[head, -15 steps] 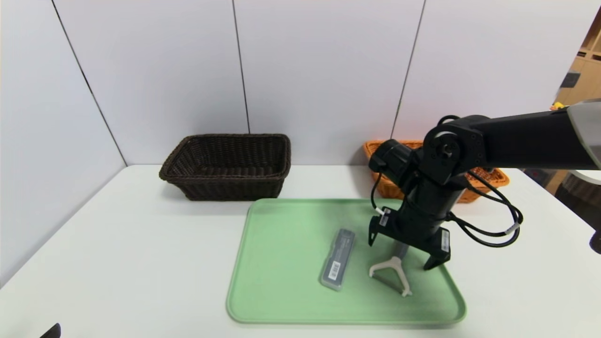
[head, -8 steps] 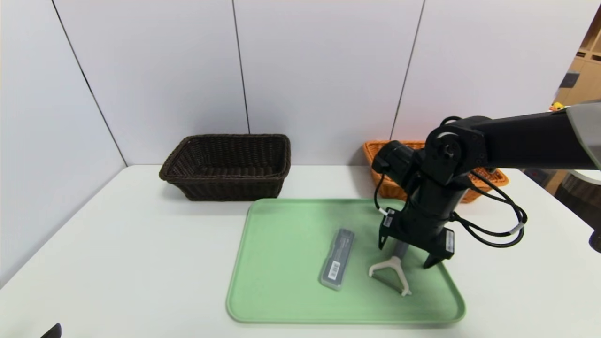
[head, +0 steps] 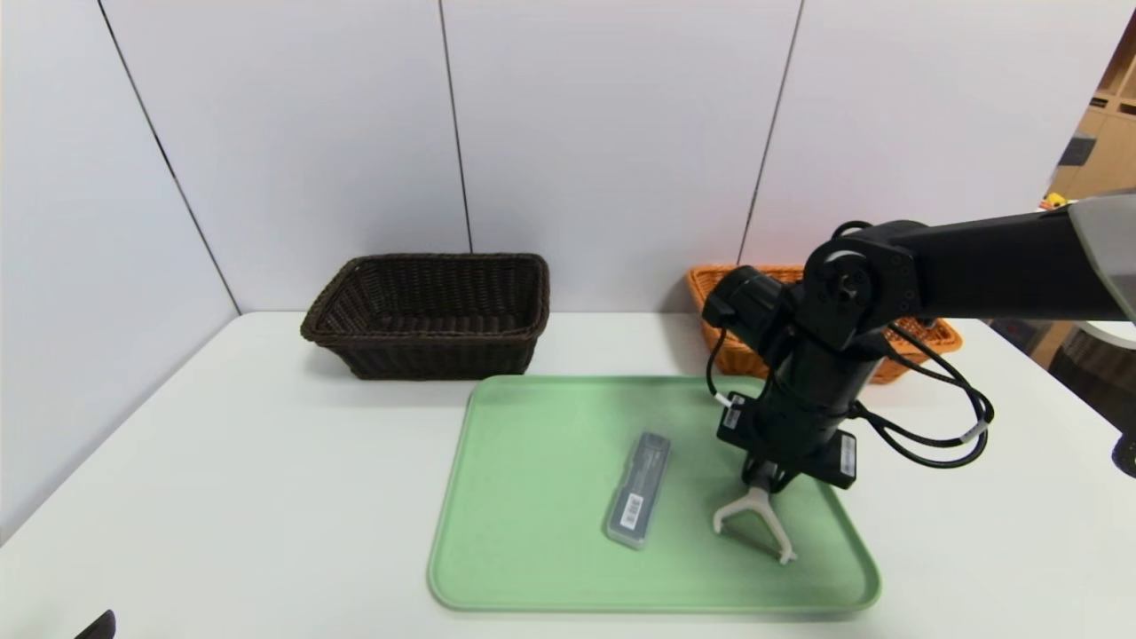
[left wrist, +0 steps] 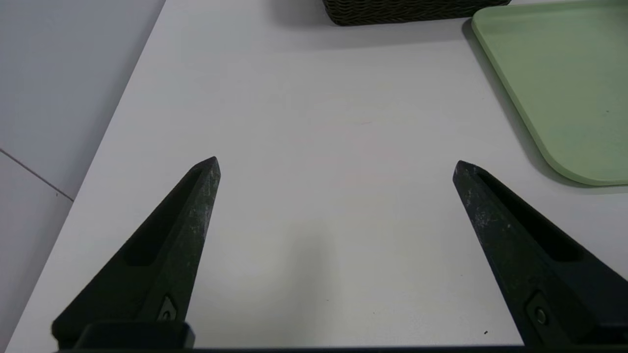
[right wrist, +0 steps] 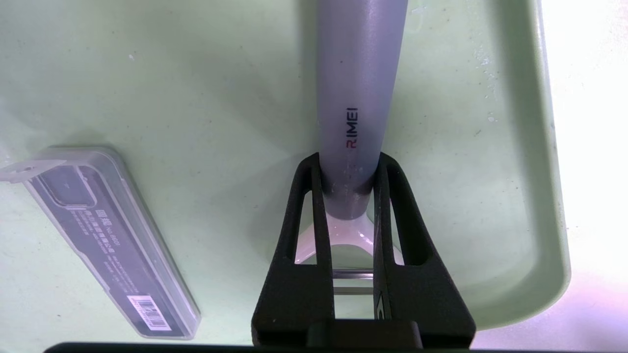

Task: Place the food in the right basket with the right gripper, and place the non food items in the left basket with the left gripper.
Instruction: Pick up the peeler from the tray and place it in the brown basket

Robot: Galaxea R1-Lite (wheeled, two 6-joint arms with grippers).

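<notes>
On the white table (head: pixel 222 479): one green tray (head: pixel 532 568), two baskets, two loose items.

Baskets, both against the back wall: one dark brown basket (head: pixel 430 315) to the left, beyond the tray's far left corner; one orange basket (head: pixel 723 355) to the right, largely hidden behind the right arm. Contents of either not visible.

On the tray, two items, neither of them food: one clear plastic case (head: pixel 639 501) with a dark insert and a barcode label, lying flat near the tray's middle; one peeler (head: pixel 754 524) with a grey handle and a white forked head, lying toward the tray's right side, well apart from the case.

Right tool (head: pixel 765 482) pointing straight down over the tray, clamped on the peeler's grey handle just above the white fork; in the right wrist view, both black fingers (right wrist: pixel 306 235) pressed against the handle, one on each side, with the peeler (right wrist: pixel 355 98) running away between them and the case (right wrist: pixel 105 235) lying off to one side.

Left tool (left wrist: pixel 336 166) parked over bare table near the left edge, spread wide, holding nothing; tray corner (left wrist: pixel 564 98) and dark basket (left wrist: pixel 407 10) visible beyond.
</notes>
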